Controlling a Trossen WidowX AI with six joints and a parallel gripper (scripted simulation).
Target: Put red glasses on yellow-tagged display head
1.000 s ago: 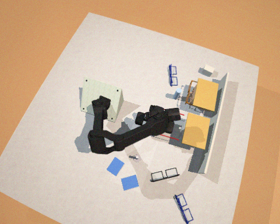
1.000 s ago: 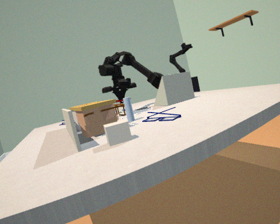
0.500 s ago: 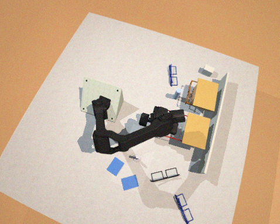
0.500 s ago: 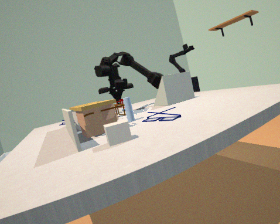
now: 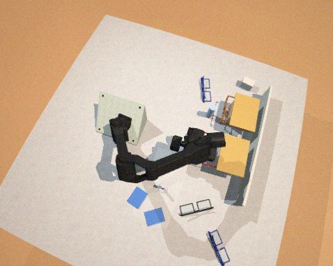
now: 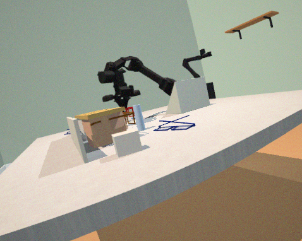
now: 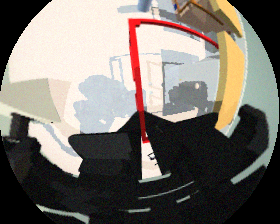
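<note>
Here the thin-framed red glasses [image 5: 209, 165] [image 6: 129, 110] [image 7: 136, 75] are being gripped, their temples pointing towards the blocky, yellow-topped display head [image 5: 233, 156] [image 7: 234, 80] beside them. The other blocky display head [image 5: 246, 112] [image 6: 107, 130] [image 7: 229, 19], tan-sided under its yellow top, is standing upright just next door, wearing brown frames; the yellow tag isn't showing.

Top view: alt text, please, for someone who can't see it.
Black robot arm reaches over a pale table toward the nearer of two yellow-topped display heads, red glasses partly visible beneath it.
</note>
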